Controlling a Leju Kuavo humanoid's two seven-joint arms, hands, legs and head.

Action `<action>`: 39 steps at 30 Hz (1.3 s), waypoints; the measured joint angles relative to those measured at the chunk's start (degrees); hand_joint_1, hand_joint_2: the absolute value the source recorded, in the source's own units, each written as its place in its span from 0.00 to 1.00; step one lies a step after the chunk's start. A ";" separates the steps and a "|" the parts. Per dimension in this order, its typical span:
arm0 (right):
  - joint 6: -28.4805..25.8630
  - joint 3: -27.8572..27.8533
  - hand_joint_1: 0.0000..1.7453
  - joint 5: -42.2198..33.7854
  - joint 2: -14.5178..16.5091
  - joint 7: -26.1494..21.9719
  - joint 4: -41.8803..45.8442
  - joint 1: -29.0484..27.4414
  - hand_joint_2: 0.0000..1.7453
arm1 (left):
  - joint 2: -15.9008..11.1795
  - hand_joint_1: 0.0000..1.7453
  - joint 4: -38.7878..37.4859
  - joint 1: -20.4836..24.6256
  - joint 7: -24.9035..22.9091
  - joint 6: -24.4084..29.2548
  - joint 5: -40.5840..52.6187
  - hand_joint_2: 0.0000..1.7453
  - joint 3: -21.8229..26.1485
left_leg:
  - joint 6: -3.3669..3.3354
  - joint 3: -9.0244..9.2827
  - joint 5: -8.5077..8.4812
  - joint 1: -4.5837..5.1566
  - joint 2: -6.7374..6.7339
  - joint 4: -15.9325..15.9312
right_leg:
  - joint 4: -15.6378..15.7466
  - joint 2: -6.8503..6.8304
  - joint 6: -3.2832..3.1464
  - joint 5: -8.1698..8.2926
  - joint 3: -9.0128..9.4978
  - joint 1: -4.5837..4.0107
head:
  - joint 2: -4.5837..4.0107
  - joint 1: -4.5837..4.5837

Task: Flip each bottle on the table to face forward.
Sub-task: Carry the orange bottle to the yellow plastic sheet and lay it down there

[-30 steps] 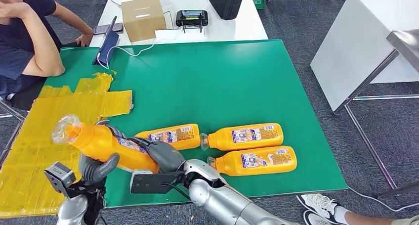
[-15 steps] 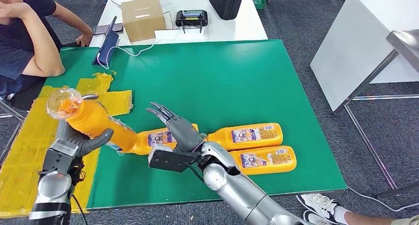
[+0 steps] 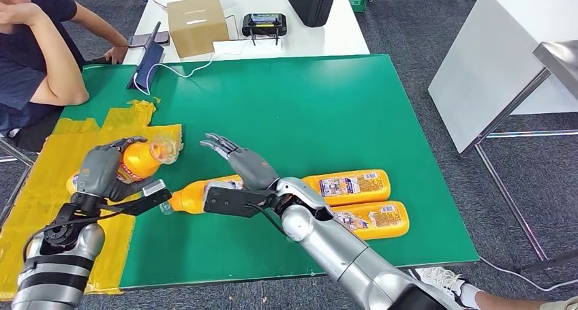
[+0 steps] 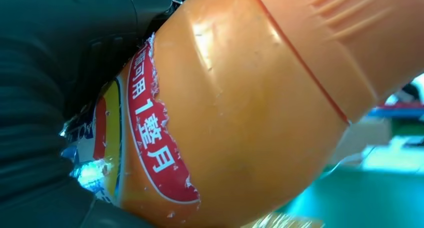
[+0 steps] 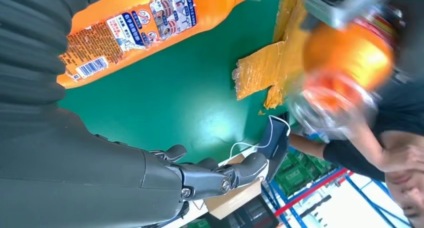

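Note:
My left hand point(image 3: 101, 172) grips an orange bottle point(image 3: 140, 160) well above the yellow tape, its plastic-wrapped cap pointing right. Up close the bottle point(image 4: 240, 112) shows a torn red label against my left hand point(image 4: 45, 87). My right hand point(image 3: 240, 161) hovers open, fingers spread, above a second orange bottle point(image 3: 194, 195) lying on the green table point(image 3: 286, 112). In the right wrist view its fingers point(image 5: 210, 175) reach past that lying bottle point(image 5: 150, 22), whose label faces up. Two more bottles point(image 3: 347, 186) point(image 3: 371, 218) lie side by side to the right, labels up.
Yellow tape point(image 3: 41, 194) covers the table's left part. A person point(image 3: 34, 51) sits at the far left corner. Behind stands a white table with a cardboard box point(image 3: 198, 24), a small device point(image 3: 264, 25) and a black case point(image 3: 312, 2).
My left hand has swung the bottle round from a raised tilt, still well above the tape, cap now to the right. My right hand let go and lifted, fingers spread.

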State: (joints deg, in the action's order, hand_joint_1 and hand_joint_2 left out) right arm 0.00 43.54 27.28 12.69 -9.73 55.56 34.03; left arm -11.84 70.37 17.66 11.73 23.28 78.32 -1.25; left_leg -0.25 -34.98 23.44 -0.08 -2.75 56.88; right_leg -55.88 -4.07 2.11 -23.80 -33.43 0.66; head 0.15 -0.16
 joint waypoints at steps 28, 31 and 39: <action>8.79 7.88 0.00 -1.14 1.40 5.22 -17.44 11.98 1.00 | -5.09 0.00 -23.45 4.92 15.69 -3.67 -7.26 0.00 -3.92 | 0.02 0.13 -0.03 0.00 0.11 0.00 | -0.05 -0.10 0.00 0.00 0.19 0.02 | 0.00 0.00; 9.07 8.58 0.00 -1.24 1.83 5.22 -20.55 12.92 1.00 | -5.16 0.00 -23.02 4.88 17.89 -4.58 -10.05 0.00 -4.50 | 0.02 0.13 -0.04 0.00 0.15 0.00 | -0.05 -0.11 0.00 0.00 0.21 0.03 | 0.00 0.00; 9.07 9.26 0.00 -1.25 2.50 5.21 -24.14 13.47 1.00 | -5.16 0.00 -22.50 4.71 18.83 -5.16 -11.33 0.00 -5.35 | 0.02 0.14 -0.04 0.00 0.18 0.00 | -0.05 -0.11 0.00 0.00 0.20 0.03 | 0.00 0.00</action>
State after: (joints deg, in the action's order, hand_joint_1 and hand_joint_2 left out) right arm 9.07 52.80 26.04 15.19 -4.51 31.42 47.50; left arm -17.00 47.87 22.36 30.56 18.12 67.00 -6.61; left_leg -0.23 -34.85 23.40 -0.08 -2.57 56.88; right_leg -55.93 -4.17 2.11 -23.80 -33.23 0.69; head 0.15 -0.16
